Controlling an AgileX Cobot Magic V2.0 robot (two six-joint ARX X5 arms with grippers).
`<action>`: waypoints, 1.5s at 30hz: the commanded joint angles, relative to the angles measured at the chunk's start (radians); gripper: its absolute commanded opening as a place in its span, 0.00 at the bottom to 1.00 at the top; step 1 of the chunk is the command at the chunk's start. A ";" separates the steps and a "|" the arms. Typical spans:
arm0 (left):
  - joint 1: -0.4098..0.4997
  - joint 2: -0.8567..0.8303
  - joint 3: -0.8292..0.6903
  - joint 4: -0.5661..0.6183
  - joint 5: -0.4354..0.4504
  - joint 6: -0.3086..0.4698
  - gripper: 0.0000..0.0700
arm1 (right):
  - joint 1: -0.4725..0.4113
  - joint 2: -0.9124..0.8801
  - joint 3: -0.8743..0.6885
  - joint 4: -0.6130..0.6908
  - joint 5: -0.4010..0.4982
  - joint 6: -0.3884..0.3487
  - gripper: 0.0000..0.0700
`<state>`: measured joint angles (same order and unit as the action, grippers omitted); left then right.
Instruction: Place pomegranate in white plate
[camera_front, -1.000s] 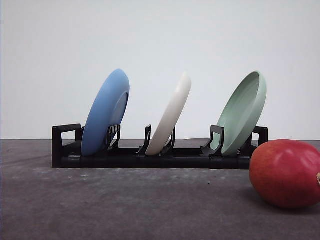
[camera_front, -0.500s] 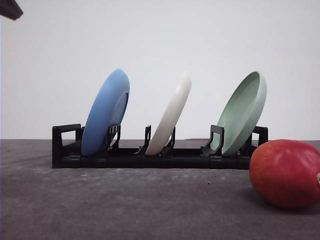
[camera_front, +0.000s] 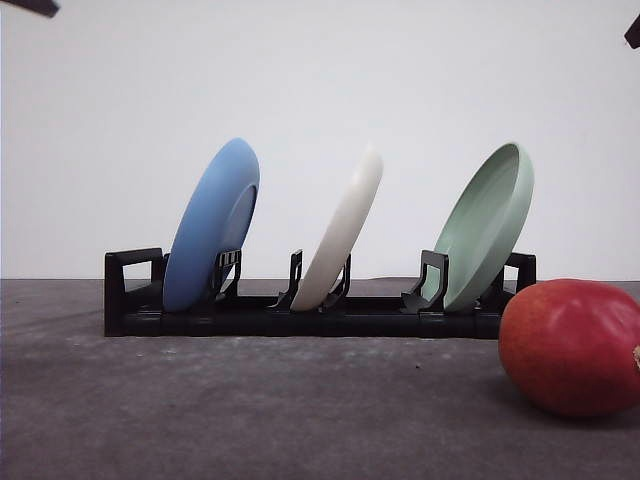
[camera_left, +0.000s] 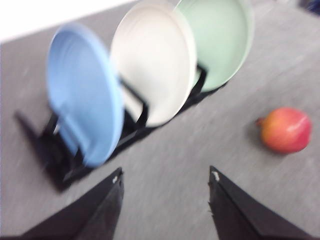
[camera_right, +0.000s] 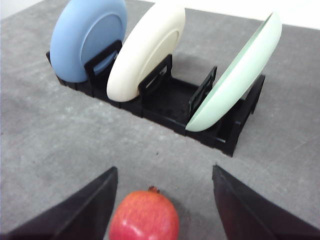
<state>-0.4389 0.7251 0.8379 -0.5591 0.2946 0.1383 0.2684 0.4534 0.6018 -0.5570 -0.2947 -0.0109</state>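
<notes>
Since half a second ago a second dark arm tip has entered the front view's top right corner; the one at top left has shifted slightly. Nothing on the table (camera_front: 250, 420) has moved.

We see the pomegranate (camera_front: 572, 346) lying on the grey table at front right, just ahead of the rack's right end and apart from it, untouched. In the right wrist view it sits between the fingertips' line of sight, tan nub up (camera_right: 144, 216).

White plate (camera_front: 342, 232) stands tilted in the middle slot of the black rack (camera_front: 130, 300), between the blue plate (camera_front: 212, 222) and the green plate (camera_front: 488, 224).

Left gripper (camera_left: 165, 182): fingers spread wide, nothing between them, over bare table. Right gripper (camera_right: 165, 177): also spread, holding nothing.
</notes>
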 joint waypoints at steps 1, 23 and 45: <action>-0.023 0.025 0.021 0.044 0.007 0.007 0.52 | 0.004 0.002 0.016 0.015 -0.001 0.000 0.54; -0.268 0.553 0.021 0.695 -0.162 -0.028 0.52 | 0.004 0.002 0.016 0.033 0.002 0.029 0.54; -0.309 0.935 0.120 0.898 -0.303 -0.053 0.50 | 0.004 0.002 0.016 0.033 0.007 0.029 0.54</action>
<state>-0.7391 1.6368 0.9362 0.3239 -0.0038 0.0887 0.2684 0.4534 0.6018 -0.5346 -0.2878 0.0073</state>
